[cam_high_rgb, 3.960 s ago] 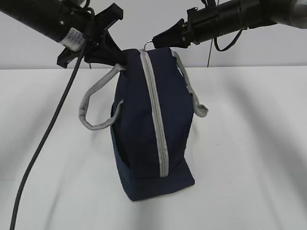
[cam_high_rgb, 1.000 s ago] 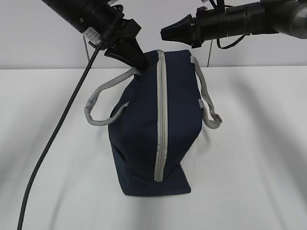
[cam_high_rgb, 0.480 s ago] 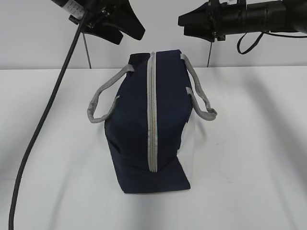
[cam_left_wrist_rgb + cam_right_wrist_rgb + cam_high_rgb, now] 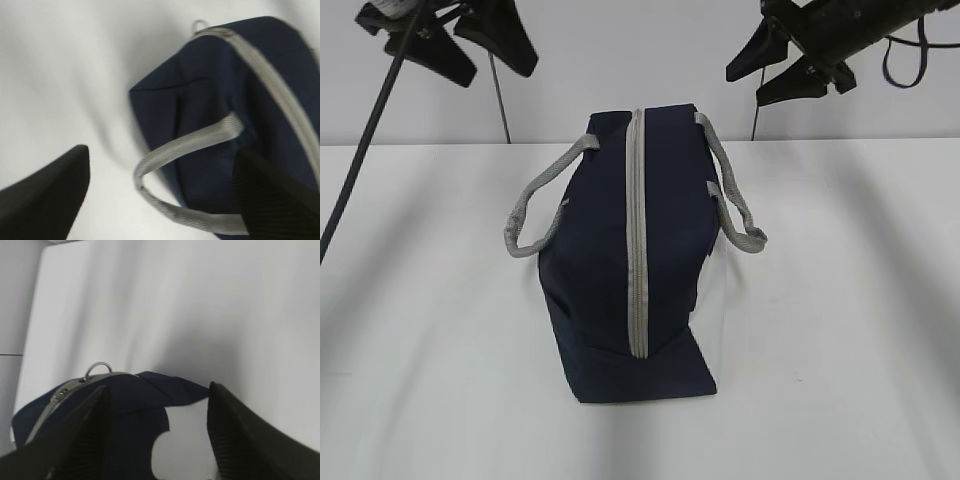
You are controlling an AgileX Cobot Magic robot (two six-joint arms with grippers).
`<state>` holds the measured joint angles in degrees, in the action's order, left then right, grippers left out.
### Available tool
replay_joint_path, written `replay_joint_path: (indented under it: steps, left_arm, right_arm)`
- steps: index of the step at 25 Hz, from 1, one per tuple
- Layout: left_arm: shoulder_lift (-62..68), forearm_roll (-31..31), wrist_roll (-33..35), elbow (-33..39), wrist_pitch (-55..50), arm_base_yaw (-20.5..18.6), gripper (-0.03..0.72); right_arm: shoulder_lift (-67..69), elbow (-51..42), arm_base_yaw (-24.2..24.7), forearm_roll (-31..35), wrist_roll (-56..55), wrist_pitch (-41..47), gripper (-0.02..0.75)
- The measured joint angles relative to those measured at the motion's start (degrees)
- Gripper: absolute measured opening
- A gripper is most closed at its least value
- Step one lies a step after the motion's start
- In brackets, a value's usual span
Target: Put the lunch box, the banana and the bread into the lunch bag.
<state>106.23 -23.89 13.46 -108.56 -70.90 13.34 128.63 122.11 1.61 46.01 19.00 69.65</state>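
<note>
Both end effectors, left (image 4: 460,48) and right (image 4: 770,72), hang spread wide, empty, above the zipped lunch bag (image 4: 630,260).

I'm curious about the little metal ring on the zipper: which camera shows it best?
The right wrist view: the ring pull stands clear against the white table. The left wrist view shows it blurred at the lunch bag top; the exterior view hides it.

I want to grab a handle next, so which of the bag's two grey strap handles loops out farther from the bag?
The left-side handle of the lunch bag: it bows out in a wide open loop, while the right-side handle hangs closer along the bag's side.
</note>
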Motion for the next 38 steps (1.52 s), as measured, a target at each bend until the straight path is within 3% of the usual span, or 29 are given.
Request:
replay_joint_path:
  steps: [4,11,24,38]
  left_arm:
    - [-0.20,10.93,-7.28,0.06,-0.30,-0.07,0.570]
    - [-8.22,14.44,-9.88,6.03,-0.50,-0.19,0.540]
    - [-34.11,17.81,-10.13,32.57,2.10,-0.19,0.539]
    - [-65.63,18.11,-13.46,62.15,4.86,0.01,0.539]
  right_arm:
    - [-6.53,-1.76,-2.89,-12.34,-9.10,0.38,0.449]
    - [-20.04,-13.30,-8.01,-22.45,-13.21,0.99,0.449]
    - [-53.45,-38.98,-8.24,-31.27,-13.68,0.67,0.449]
    - [-92.01,-74.26,-8.24,-32.39,-13.68,-6.87,0.450]
